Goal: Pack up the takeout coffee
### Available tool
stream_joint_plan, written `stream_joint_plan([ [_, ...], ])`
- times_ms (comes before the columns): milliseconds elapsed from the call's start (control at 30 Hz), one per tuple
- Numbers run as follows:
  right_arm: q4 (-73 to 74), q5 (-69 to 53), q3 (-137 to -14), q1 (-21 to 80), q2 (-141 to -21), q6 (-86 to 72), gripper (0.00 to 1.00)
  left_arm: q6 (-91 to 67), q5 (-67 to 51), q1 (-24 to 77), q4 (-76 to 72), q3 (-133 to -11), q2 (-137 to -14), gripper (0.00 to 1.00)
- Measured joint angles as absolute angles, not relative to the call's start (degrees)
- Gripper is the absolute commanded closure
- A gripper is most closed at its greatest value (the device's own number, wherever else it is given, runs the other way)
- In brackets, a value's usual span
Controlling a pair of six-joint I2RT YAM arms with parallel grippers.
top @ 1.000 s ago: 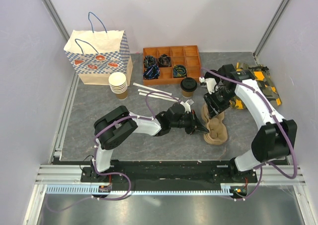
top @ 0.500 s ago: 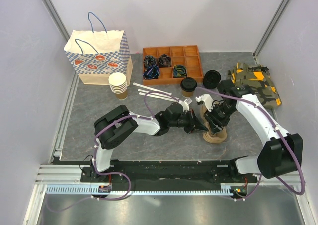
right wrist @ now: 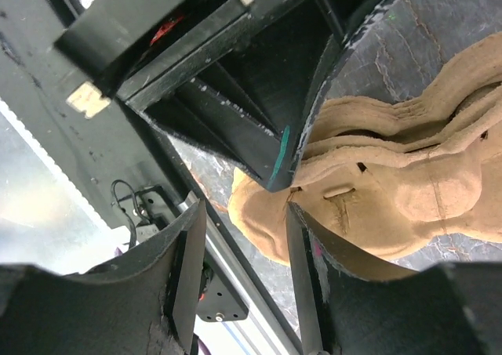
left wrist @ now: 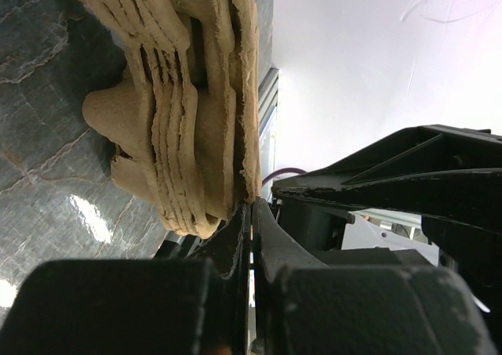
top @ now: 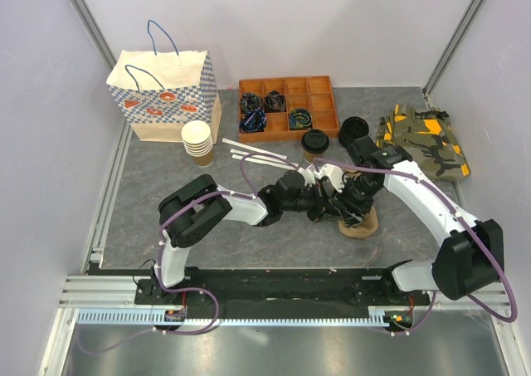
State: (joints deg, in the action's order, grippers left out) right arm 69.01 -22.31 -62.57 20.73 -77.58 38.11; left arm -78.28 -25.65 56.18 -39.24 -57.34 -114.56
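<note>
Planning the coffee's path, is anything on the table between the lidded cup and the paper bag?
Yes: white straws lie left of the lidded cup, and a stack of lidless cups stands before the paper bag.

Takeout coffee (top: 314,143): one small paper cup with a tan kraft wall and a round black plastic lid seated flat on top. It stands upright on the grey surface (top: 149,202), toward the far side and a little right of centre. It sits just in front of the orange compartment tray (top: 286,80), near the tray's front right corner; whether they touch cannot be told. White straws (top: 257,153) lie to its left, apart from it. The lid hides the contents. Only the overhead view shows the cup.
</note>
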Motion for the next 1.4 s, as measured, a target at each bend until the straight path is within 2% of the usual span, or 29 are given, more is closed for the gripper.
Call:
stream_joint_plan([
  [267, 65.6, -18.3, -61.7, 23.2, -79.5, 35.0, 0.47, -79.3, -25.6, 55.6, -39.9, -57.2, -114.8, 0.98],
  [467, 63.5, -15.6, -61.2, 25.2, -80.1, 33.6, 0.59, -79.7, -25.8, 54.8, -40.4, -56.6, -114.8, 0.98],
  [533, 63.3, -15.4, -61.1, 25.3, -80.2, 32.9, 0.69, -79.9, -25.8, 54.7, -40.6, -56.6, -114.9, 0.98],
  [567, 63.2, -15.3, -61.2, 25.3, -80.2, 32.9, 0.8, -79.9, -25.8, 54.6, -40.7, -56.6, -114.9, 0.98],
  [667, 63.2, -15.1, -61.1, 25.4, -80.2, 32.0, 1.0, -80.0, -25.6, 54.3, -40.8, -56.6, -115.1, 0.98],
  [733, 62.8, -14.7, -61.1, 25.4, -80.2, 31.7, 1.0, -80.1, -25.6, 54.3, -40.9, -56.6, -115.3, 0.88],
  [767, 62.7, -14.5, -61.1, 25.3, -80.2, 31.6, 1.0, -80.2, -25.6, 54.3, -40.9, -56.6, -115.3, 0.71],
  [867, 62.7, -14.1, -61.1, 25.3, -80.2, 31.5, 1.0, -80.7, -25.6, 54.2, -41.1, -56.4, -115.3, 0.52],
  [1067, 62.7, -13.4, -61.0, 25.3, -79.7, 31.5, 1.0, -81.3, -25.5, 53.2, -41.7, -56.2, -115.5, 0.44],
  [1300, 62.5, -13.3, -61.0, 25.3, -78.3, 31.3, 1.0, -81.4, -25.6, 52.8, -41.8, -56.2, -116.2, 0.43],
  [1400, 62.5, -13.1, -61.0, 25.3, -78.0, 31.2, 1.0, -81.4, -25.6, 52.6, -42.5, -56.0, -116.2, 0.46],
])
